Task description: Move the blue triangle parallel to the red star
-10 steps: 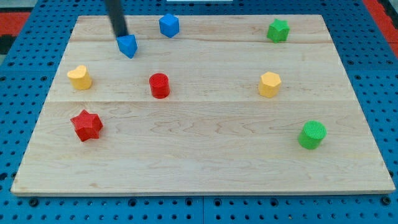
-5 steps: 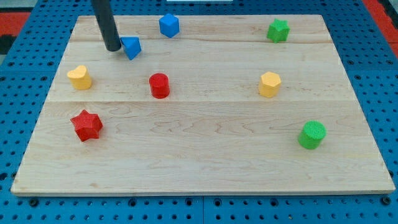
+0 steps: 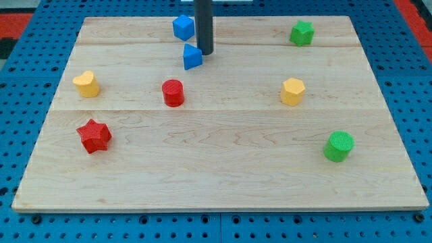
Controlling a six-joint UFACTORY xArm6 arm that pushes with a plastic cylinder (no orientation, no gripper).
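The blue triangle (image 3: 192, 57) lies on the wooden board (image 3: 223, 169) near the view's top, left of centre, just below a blue hexagonal block (image 3: 183, 27). My tip (image 3: 205, 52) stands at the triangle's upper right edge, touching or almost touching it. The red star (image 3: 94, 136) lies far off at the view's lower left.
A red cylinder (image 3: 173, 92) sits just below the triangle. A yellow block (image 3: 86, 84) lies at the left. A yellow hexagonal block (image 3: 293, 91) sits right of centre. A green star (image 3: 302, 32) is at the top right, a green cylinder (image 3: 338, 146) at the lower right.
The blue triangle has slid to the right, from the upper left to under the blue hexagonal block. My tip has gone from the triangle's left side to its upper right.
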